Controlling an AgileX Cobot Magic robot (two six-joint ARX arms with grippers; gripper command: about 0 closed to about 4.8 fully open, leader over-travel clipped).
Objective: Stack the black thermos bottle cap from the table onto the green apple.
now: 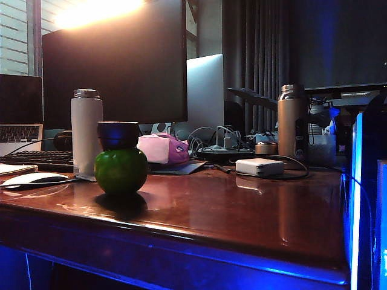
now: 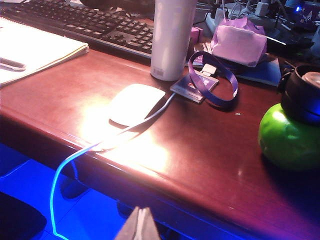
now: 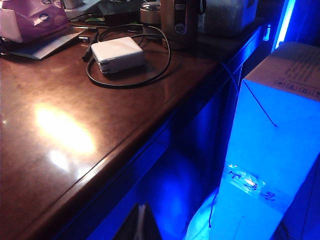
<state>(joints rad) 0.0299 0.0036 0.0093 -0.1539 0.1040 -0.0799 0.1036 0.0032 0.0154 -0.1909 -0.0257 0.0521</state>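
The green apple (image 1: 121, 171) stands on the table (image 1: 242, 211) towards its left front, and the black thermos bottle cap (image 1: 118, 135) sits on top of it. The left wrist view shows the same pair, apple (image 2: 287, 135) under cap (image 2: 302, 95). My left gripper (image 2: 141, 220) is shut and empty, held low off the table's front edge, well away from the apple. My right gripper (image 3: 141, 217) is likewise shut and empty, higher than the front edge at the table's right end. Neither gripper shows in the exterior view.
A white thermos bottle (image 1: 86, 133), white mouse (image 2: 136, 103), lanyard card (image 2: 200, 85), keyboard (image 2: 85, 22) and notebook (image 2: 35, 50) lie left. A pink pouch (image 1: 163, 149), white charger (image 3: 117, 53) with cable, a copper bottle (image 1: 291, 127) and a blue-lit box (image 3: 280, 145) are right.
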